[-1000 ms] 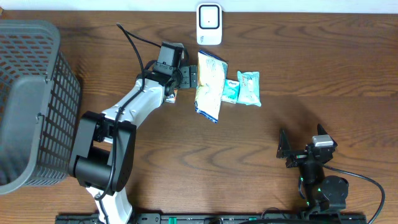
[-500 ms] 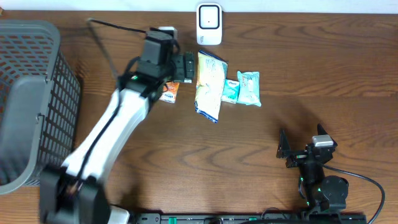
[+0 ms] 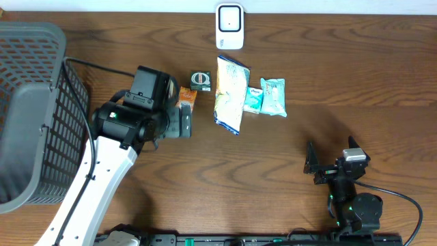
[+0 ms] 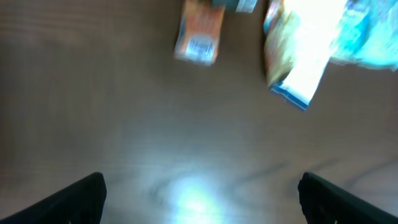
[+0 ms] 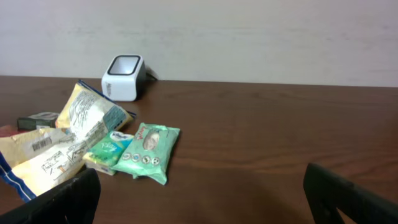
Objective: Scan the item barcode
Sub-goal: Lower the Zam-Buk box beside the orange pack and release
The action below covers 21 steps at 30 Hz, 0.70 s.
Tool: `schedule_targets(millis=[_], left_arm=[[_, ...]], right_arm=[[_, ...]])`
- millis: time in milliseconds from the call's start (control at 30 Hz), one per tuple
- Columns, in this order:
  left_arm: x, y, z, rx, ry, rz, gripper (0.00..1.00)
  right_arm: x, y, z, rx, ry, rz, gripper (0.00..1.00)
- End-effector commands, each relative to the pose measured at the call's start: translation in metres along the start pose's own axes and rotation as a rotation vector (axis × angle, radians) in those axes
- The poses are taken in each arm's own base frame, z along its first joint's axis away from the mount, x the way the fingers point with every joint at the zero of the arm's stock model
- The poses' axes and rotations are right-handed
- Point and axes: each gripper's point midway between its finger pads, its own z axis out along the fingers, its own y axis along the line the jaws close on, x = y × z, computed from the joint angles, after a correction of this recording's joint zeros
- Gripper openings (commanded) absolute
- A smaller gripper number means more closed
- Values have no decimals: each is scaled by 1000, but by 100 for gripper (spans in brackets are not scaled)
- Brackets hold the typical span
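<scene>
Wooden counter (image 3: 355,75), scanner (image 3: 229,26) at the far edge, and the left hand (image 3: 183,124) hovers wide open, empty, just near-side of the orange packet (image 3: 186,100). Pick-up step, I'd say: drop, pinch it, then show its barcode to the scanner; right hand (image 5: 202,193) idles open.

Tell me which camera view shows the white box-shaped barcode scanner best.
The overhead view: the white box-shaped barcode scanner lies whole and sharp, its top face toward the camera. The right wrist view shows it slanted, from the side. The left wrist view misses it.
</scene>
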Motion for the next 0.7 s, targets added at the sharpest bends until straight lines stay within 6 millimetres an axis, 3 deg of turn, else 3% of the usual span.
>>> schedule_targets(millis=[0, 133, 433, 667], left_arm=[[16, 8, 0, -35, 65, -7, 98], [30, 13, -2, -53, 124, -6, 97], [33, 6, -2, -15, 139, -9, 98], [3, 10, 0, -8, 23, -69, 98]], right_arm=[[1, 3, 0, -14, 1, 6, 99], [1, 3, 0, -14, 1, 6, 99], [1, 3, 0, -14, 1, 6, 99], [1, 3, 0, -14, 1, 6, 99]])
